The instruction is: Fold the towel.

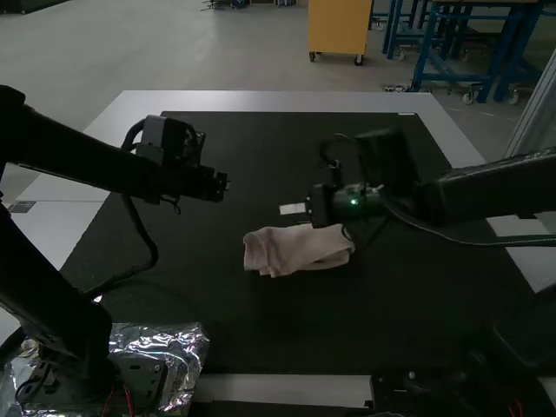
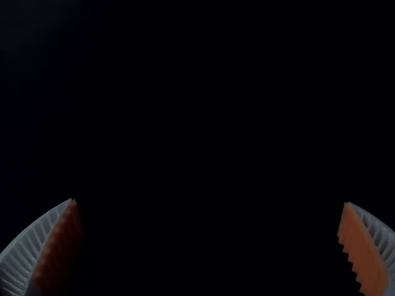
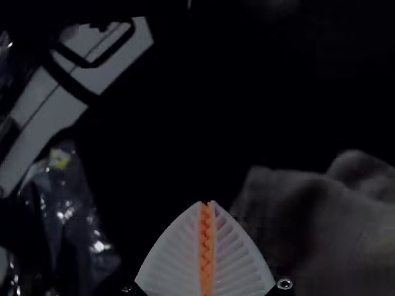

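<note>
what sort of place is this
Probably a robotics lab or workshop: the left arm and right arm extend over a dark mat, with a pale towel lying on it.

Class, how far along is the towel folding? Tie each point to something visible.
Done, apparently: the towel lies compact and layered on the dark mat. In hand: nothing; the right end effector is shut near it, the left end effector open. Remaining, perhaps: straightening uneven edges.

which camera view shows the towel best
The high view: the towel appears there almost whole, bunched on the black mat. The right wrist view gives a dim, cut-off part of it near the right gripper.
</note>
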Robot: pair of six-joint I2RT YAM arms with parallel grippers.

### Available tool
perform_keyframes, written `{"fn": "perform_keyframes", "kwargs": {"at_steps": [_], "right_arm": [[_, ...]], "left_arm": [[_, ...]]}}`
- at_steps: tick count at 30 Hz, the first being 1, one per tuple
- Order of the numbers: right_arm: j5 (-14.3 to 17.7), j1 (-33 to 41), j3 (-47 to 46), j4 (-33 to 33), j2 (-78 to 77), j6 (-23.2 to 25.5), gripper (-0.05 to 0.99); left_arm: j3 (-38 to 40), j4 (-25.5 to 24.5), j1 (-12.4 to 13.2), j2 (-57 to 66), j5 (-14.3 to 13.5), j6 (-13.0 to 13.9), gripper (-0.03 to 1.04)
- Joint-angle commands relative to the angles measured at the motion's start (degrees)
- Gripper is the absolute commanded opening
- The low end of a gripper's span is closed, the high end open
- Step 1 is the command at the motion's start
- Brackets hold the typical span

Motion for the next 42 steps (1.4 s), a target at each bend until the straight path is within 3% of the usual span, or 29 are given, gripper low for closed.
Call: {"fn": "perform_keyframes", "kwargs": {"at_steps": [1, 25, 42], "right_arm": [[0.1, -2.0, -1.9, 0.3, 0.4, -0.8, -0.02], [-1.0, -3.3, 4.3, 8.9, 24.1, -6.2, -0.02], [-0.5, -7.2, 11.8, 10.6, 39.4, -11.1, -0.02]], "left_arm": [[0.8, 0.6, 0.0, -2.0, -0.7, 0.2, 0.97], [0.1, 2.7, 0.2, -1.5, -1.0, 0.2, 0.97], [0.1, 2.1, 0.2, -1.6, -1.0, 0.2, 0.97]]}}
